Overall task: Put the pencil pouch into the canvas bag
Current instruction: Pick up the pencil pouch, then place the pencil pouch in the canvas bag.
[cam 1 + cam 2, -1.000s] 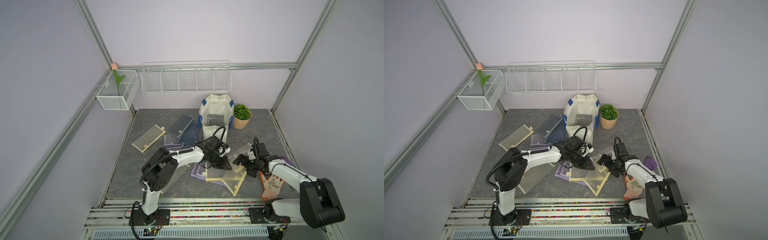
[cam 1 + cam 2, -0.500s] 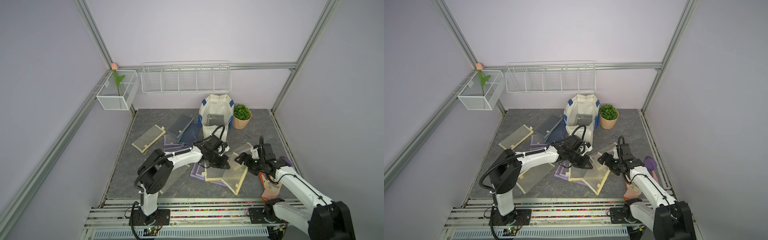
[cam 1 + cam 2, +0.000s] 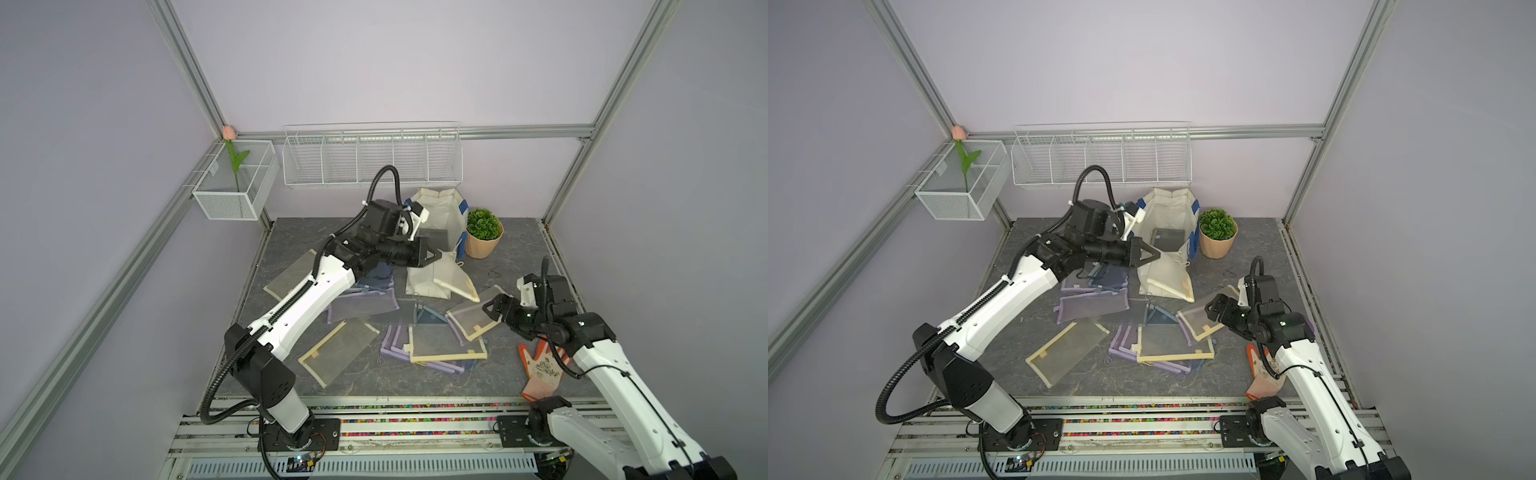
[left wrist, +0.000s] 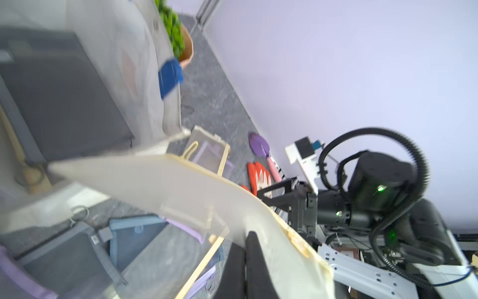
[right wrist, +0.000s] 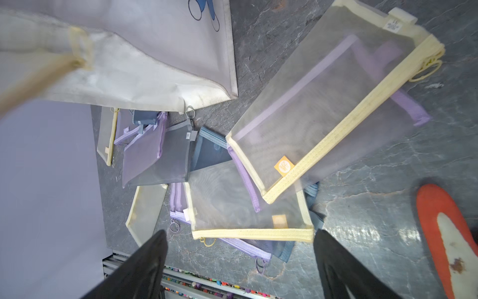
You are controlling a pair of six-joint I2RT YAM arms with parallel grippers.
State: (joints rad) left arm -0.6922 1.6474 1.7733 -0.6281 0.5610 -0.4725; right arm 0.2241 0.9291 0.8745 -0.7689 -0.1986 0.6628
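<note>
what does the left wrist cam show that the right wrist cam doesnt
Only the left wrist view: the green potted plant in a peach pot, the purple trowel with a pink handle, a dark grey flat item inside the off-white canvas bag with blue strap handles, and the left gripper shut on a yellow-trimmed translucent pouch.
Only the right wrist view: the blue print on the bag's side and the coloured strip at the table's front.
Both: the bag, the orange-and-white glove, the mesh pouch pile and the open right gripper.

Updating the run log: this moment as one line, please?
left tool shut on pencil pouch, held aloft | canvas bag close by | right tool open, empty
</note>
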